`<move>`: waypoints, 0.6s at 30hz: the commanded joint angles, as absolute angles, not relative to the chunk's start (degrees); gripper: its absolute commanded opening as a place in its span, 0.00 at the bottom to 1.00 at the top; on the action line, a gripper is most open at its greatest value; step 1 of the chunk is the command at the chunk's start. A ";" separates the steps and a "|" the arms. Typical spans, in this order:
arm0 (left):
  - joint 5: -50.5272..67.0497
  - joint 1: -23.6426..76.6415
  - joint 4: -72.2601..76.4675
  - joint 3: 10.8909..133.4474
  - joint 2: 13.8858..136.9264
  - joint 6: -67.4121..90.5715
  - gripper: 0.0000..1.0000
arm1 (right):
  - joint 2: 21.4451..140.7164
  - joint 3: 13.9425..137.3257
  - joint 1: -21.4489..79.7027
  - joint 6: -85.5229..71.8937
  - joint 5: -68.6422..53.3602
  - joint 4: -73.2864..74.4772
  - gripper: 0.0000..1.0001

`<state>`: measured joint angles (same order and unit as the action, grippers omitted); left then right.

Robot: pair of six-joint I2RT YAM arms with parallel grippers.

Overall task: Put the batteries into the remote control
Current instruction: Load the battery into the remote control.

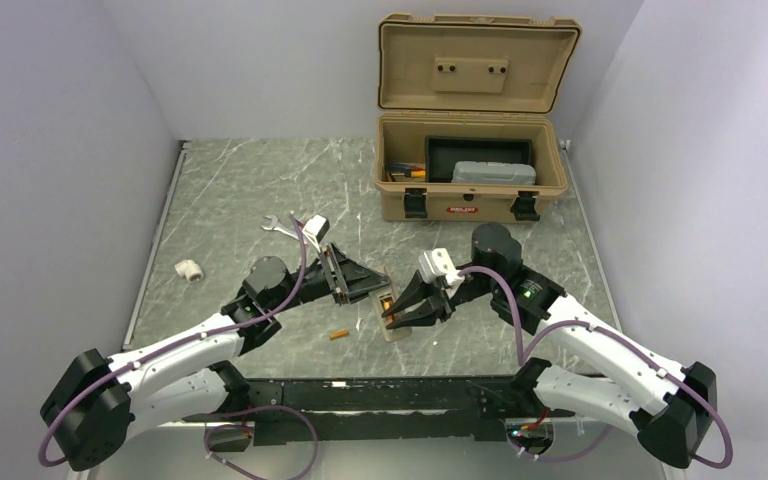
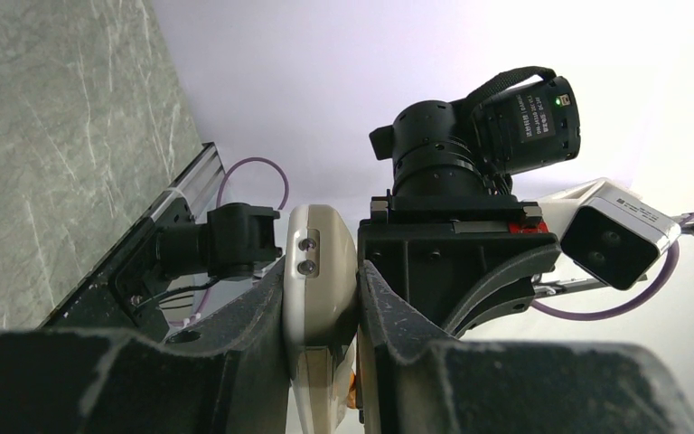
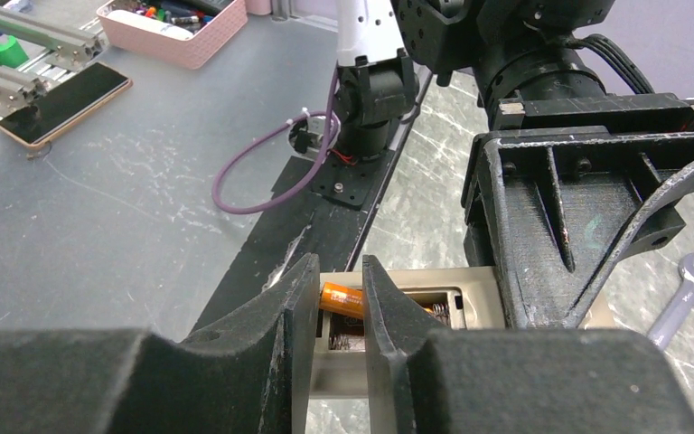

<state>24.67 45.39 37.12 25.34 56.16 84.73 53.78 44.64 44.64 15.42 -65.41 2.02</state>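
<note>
My left gripper is shut on the remote control, clamping its tan body edge-on between both fingers. The top view shows the left gripper holding the remote control well above the table, back side up. In the right wrist view the remote control shows its open battery bay with springs. One of the batteries, orange, lies tilted in that bay. My right gripper stands over it, jaws a narrow gap apart; the battery runs across the gap and behind the right finger. Another of the batteries lies loose on the table.
An open tan toolbox stands at the back of the marble table. A silver wrench lies left of centre, also seen as the wrench in the right wrist view. A small white fitting sits near the left edge.
</note>
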 commanded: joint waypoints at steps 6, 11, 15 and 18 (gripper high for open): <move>25.87 45.82 46.24 26.89 54.61 86.23 0.00 | 54.92 43.20 44.39 16.88 -64.21 1.48 0.25; 25.84 45.80 46.98 27.11 54.38 86.51 0.00 | 54.82 42.36 44.33 16.32 -64.73 1.06 0.25; 25.93 45.86 47.77 27.45 54.33 86.84 0.00 | 54.43 41.60 44.37 16.31 -64.51 1.36 0.23; 26.00 45.87 47.22 28.05 53.99 86.51 0.00 | 54.24 41.48 44.36 17.01 -64.04 2.44 0.23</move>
